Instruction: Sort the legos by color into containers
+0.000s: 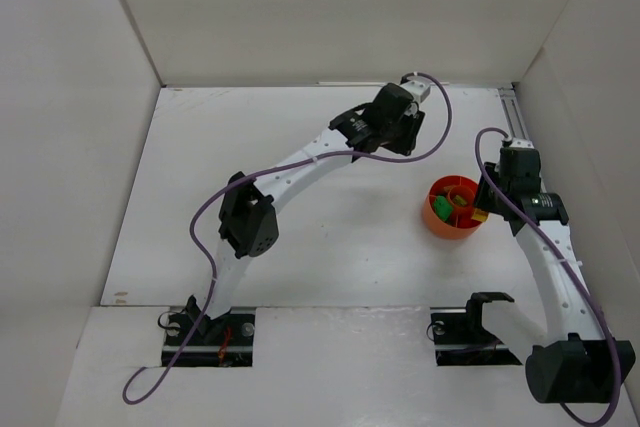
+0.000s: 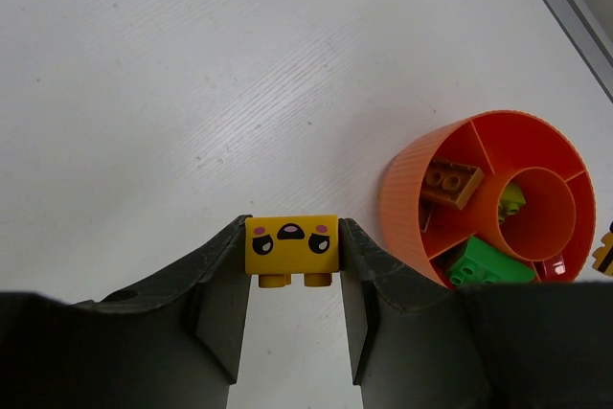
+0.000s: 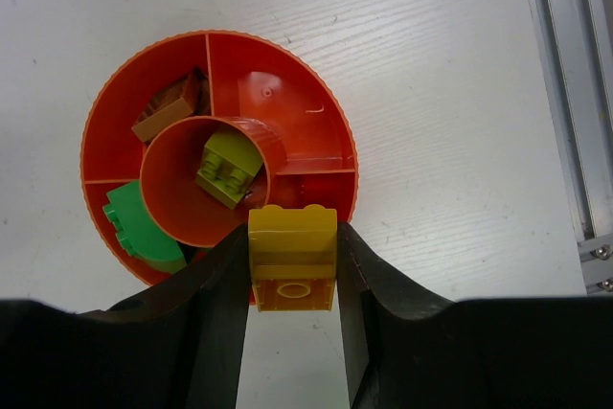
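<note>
right wrist view shows the right claw (image 3: 292, 270) clamped on a yellow brick (image 3: 292, 237) over the near-right rim of the orange bowl (image 3: 321, 155), so it should be nudged far over the bare section (image 3: 268, 83) before letting go; the left claw (image 2: 292, 241), beyond and to the left of the bowl, clamps a yellow face brick (image 2: 291, 248).

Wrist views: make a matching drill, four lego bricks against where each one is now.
1. lime plastic brick
2. orange-brown plastic brick
3. yellow plastic brick with a printed face
4. plain yellow plastic brick

A. clamped in the left gripper
B. an outer compartment of the round orange-red plastic bowl
C. clamped in the right gripper
D. the bowl's central cup

Pairs: 1-D, 2-B, 3-A, 4-C.
</note>
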